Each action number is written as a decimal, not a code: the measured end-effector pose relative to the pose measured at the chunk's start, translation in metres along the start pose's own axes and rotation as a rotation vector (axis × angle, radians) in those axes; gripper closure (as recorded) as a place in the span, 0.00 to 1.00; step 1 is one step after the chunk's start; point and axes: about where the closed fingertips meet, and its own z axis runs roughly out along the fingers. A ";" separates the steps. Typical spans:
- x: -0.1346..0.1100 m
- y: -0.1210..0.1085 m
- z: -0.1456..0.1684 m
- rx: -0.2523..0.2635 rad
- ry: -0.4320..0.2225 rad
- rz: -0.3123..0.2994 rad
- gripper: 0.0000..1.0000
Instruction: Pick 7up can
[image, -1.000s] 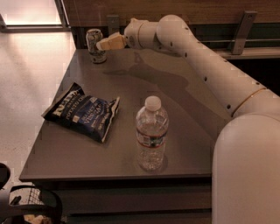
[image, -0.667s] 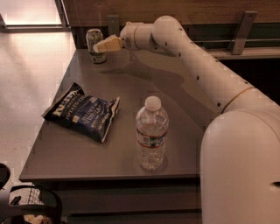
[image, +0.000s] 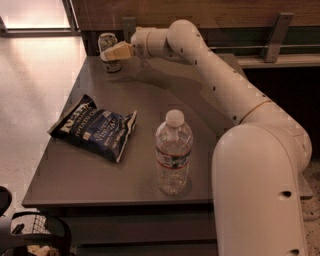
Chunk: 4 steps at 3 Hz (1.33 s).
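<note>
The 7up can (image: 107, 42) stands at the far left back corner of the dark table (image: 165, 100), pale silvery with a dark top rim. My gripper (image: 115, 53) reaches from the right and covers the can's middle and right side, level with its body. The can's base shows below the gripper, on the table. My white arm (image: 220, 85) stretches from the lower right across the table's back.
A clear water bottle (image: 173, 152) with a white cap stands near the table's front edge. A dark blue chip bag (image: 95, 127) lies at the left. A wall and rail run behind the table. The floor lies to the left.
My gripper has moved a little to the left and now overlaps the can. The can, bottle and bag have not moved.
</note>
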 end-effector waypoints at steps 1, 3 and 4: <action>-0.002 0.003 0.014 -0.018 -0.024 0.003 0.00; 0.011 0.014 0.037 -0.061 -0.045 0.049 0.25; 0.011 0.017 0.040 -0.065 -0.045 0.049 0.48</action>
